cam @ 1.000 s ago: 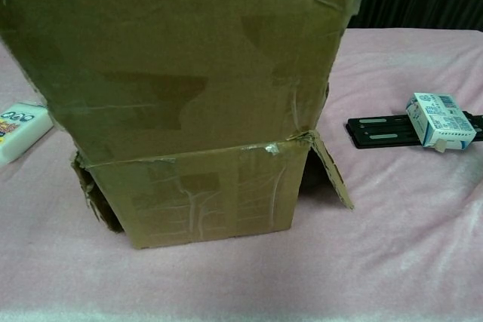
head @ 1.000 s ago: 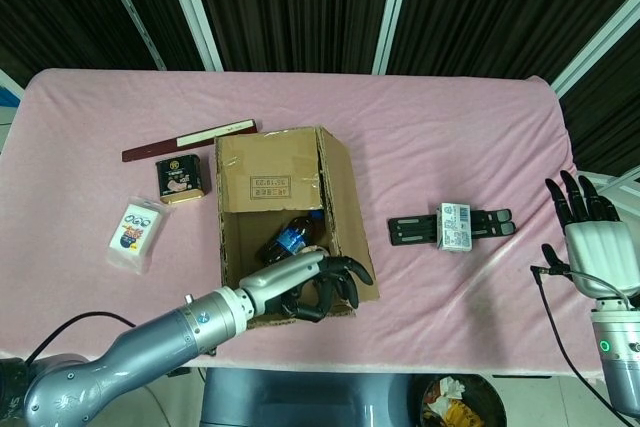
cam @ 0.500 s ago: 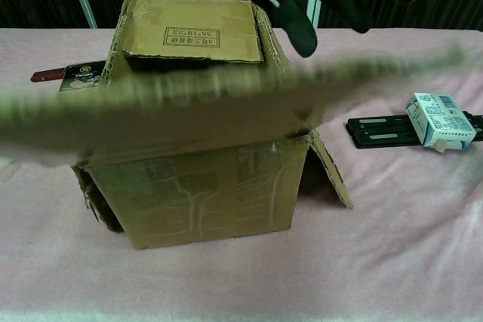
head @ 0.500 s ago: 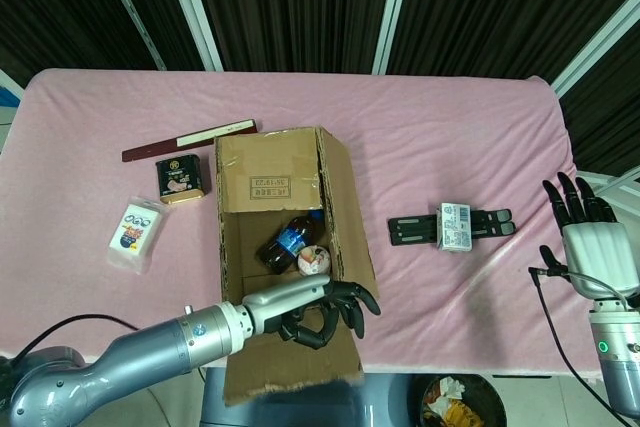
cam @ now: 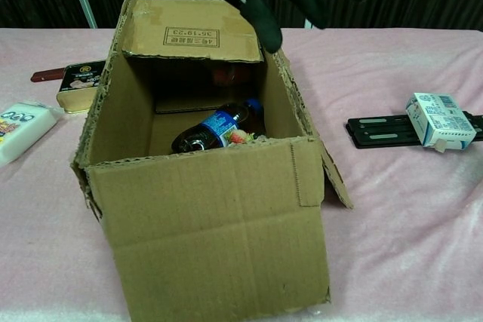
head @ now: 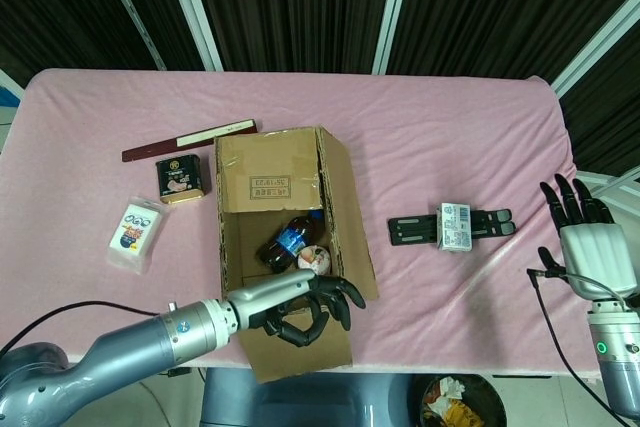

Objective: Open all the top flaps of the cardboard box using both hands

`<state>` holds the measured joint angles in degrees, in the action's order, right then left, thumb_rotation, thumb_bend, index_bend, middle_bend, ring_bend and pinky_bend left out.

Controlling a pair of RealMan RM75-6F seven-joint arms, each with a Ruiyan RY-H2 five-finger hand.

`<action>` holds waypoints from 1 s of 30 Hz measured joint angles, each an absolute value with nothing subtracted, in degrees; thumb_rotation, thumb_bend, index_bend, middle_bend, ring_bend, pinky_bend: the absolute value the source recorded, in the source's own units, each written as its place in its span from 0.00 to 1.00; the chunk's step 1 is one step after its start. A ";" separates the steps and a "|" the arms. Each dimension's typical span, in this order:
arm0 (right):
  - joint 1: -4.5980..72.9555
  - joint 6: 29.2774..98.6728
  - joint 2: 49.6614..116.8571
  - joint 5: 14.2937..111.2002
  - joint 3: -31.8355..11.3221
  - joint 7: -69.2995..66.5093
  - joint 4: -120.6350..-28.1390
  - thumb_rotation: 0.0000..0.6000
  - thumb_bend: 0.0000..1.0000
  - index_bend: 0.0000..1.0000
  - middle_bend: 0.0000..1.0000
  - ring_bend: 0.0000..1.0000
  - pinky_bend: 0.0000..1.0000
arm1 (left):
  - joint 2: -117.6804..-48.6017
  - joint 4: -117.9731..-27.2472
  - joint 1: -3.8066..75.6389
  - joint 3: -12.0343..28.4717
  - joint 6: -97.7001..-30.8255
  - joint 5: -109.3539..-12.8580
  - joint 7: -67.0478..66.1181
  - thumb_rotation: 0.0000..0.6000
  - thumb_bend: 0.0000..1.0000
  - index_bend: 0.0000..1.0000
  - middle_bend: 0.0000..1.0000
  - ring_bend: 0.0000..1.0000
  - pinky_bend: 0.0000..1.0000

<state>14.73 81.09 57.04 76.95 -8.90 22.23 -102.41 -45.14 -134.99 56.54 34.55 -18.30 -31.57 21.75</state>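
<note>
The cardboard box stands open-topped at the table's middle, with a cola bottle lying inside. Its far flap lies folded inward, its right flap hangs outward, and its near flap hangs down over the front wall. My left hand hovers over the box's near edge with loosely curved fingers spread above the opening, holding nothing. At the far right, beyond the table's edge, my right hand is upright with its fingers spread and holds nothing. The left flap is hard to make out.
A black strip carrying a small white carton lies right of the box. To the left are a dark tin, a white packet and a long dark-red stick. A waste bin sits below the near table edge.
The near flap, pulled up and outward by my left hand, has swung down over the front wall. The left hand has drawn slightly back. The right hand has barely moved.
</note>
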 measured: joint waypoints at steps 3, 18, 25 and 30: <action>14.74 81.10 56.97 76.91 -9.05 22.20 -102.53 1.00 0.34 0.00 0.00 0.00 0.23 | -44.49 -134.99 54.88 32.61 -23.19 -35.84 18.22 1.00 0.41 0.19 0.24 0.13 0.23; 17.32 78.79 55.76 75.48 -11.42 23.17 -107.29 1.00 0.33 0.00 0.00 0.00 0.23 | -52.55 -128.10 30.63 10.66 -79.32 -73.68 -20.84 1.00 0.32 0.05 0.07 0.03 0.08; 21.53 74.19 55.45 74.61 -12.84 26.07 -111.53 1.00 0.33 0.00 0.00 0.00 0.23 | -55.44 -112.72 16.86 3.84 -93.06 -81.84 -18.38 1.00 0.32 0.05 0.05 0.02 0.08; 26.46 69.60 56.89 72.63 -14.23 30.08 -114.54 1.00 0.33 0.00 0.00 0.00 0.23 | -56.93 -103.89 10.97 2.21 -97.85 -82.04 -11.63 1.00 0.32 0.05 0.05 0.02 0.08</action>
<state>26.46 69.60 56.89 72.63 -14.23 30.08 -114.54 -56.93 -103.89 10.97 2.21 -97.85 -82.04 -11.63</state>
